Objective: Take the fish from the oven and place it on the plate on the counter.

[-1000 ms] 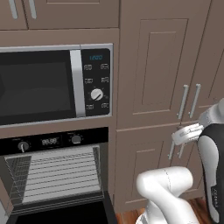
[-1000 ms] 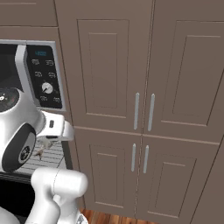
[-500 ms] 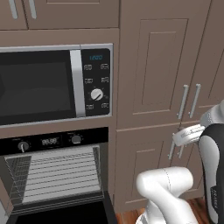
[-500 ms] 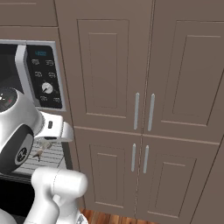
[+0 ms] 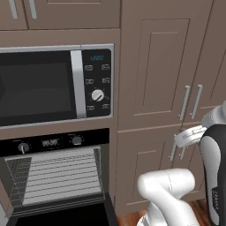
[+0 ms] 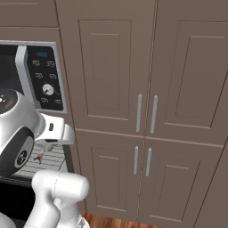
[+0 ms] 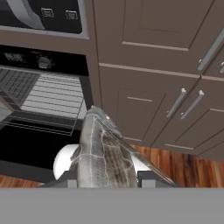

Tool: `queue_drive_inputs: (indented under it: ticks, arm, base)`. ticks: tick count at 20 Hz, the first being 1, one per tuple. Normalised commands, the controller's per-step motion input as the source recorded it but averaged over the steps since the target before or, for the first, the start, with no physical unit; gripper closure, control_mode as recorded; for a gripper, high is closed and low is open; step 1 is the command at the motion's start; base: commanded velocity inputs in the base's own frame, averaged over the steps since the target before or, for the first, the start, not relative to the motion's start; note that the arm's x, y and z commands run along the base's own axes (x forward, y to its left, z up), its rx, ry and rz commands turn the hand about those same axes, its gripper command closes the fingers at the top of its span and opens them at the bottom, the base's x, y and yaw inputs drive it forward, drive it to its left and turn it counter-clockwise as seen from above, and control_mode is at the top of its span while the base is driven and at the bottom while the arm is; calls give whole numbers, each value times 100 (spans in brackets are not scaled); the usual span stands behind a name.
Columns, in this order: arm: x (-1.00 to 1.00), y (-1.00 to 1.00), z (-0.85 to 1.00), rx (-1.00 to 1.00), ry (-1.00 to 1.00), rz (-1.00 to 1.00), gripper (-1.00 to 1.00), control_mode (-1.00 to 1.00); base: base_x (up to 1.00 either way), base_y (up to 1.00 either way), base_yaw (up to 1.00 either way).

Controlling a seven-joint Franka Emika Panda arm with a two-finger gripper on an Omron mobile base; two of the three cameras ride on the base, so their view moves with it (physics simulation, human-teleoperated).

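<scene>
Grey and mottled, with a pale scale-like marbling and a glossy sheen, the fish (image 7: 103,151) stands between the two finger tips in the hand view — the gripper (image 7: 106,180) is closed on its lower body, and the fish rises from there as a slender tapering shape whose narrow end tilts slightly toward the oven (image 7: 41,103). In the right base view the same fish (image 6: 43,150) shows as a small light grey shape hanging just below the white hand, in front of the oven's wire racks and clear of them. The oven (image 5: 55,176) is open in the left base view, its black door swung down at the bottom edge and the silver wire racks (image 5: 59,174) bare inside; two knobs and a small digital display sit in the black band above the opening. Directly over it is the microwave (image 5: 55,84) with its keypad and white dial. Brown panelled cupboards (image 6: 147,107) with silver bar handles stand just beside the oven on its right, and a strip of wooden floor (image 7: 183,164) shows at their foot — behind the fish in the hand view
</scene>
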Motion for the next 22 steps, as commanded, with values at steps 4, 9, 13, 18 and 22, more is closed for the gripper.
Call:
queue_drive_inputs:
  ticks: [4, 9, 13, 18, 22]
  arm:
    - [0, -13, 0, 0, 0, 0, 100, -100]
    - [-1, -8, 0, 0, 0, 1, 100, 100]
    - [0, 0, 0, 0, 0, 0, 100, 100]
    - [0, 0, 0, 0, 0, 0, 100, 100]
    - [0, 0, 0, 0, 0, 0, 100, 100]
  base:
    - [0, 0, 0]
    - [-1, -6, 1]
    - [-41, -52, 17]
    - [-67, -48, 35]
    - [-63, -29, 44]
